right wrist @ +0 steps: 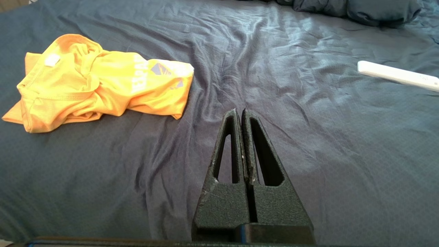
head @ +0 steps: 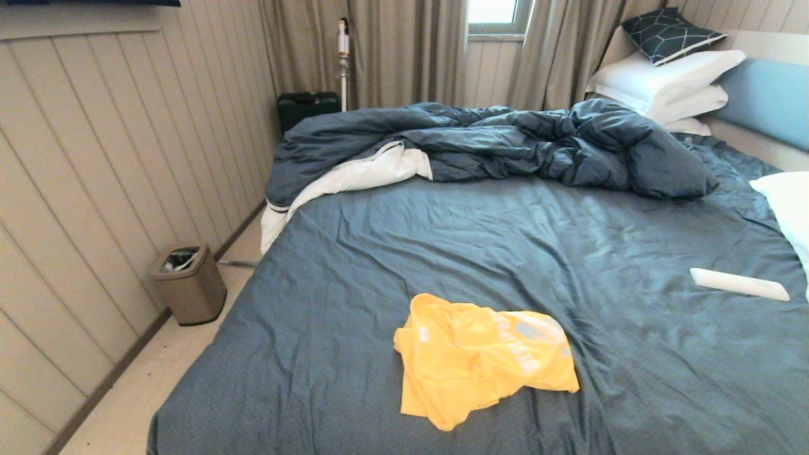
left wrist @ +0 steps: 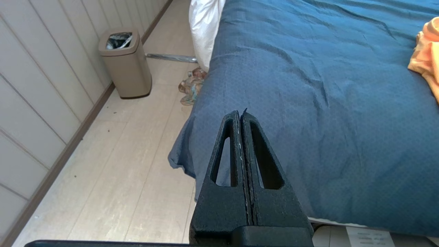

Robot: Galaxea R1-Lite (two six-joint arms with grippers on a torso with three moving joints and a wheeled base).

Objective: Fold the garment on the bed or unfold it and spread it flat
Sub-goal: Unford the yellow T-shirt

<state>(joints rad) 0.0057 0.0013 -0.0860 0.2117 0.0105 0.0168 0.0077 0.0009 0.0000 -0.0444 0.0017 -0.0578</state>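
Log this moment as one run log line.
garment: crumpled on bed, untouched | left gripper: shut, empty, at bed's edge | right gripper: shut, empty, above sheet

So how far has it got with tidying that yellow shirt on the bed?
Nothing looks done yet: the yellow shirt lies crumpled on the blue sheet, neither folded nor spread flat. Nothing is in hand either. The left pincer is shut and empty over the bed's corner; the right pincer is shut and empty over bare sheet, apart from the shirt. Reaching, gripping and the whole folding or spreading remain.

I see the garment (right wrist: 99,82) on the bed (right wrist: 240,68), ahead-left of my right gripper (right wrist: 241,111); the remote (right wrist: 398,75) lies ahead-right.
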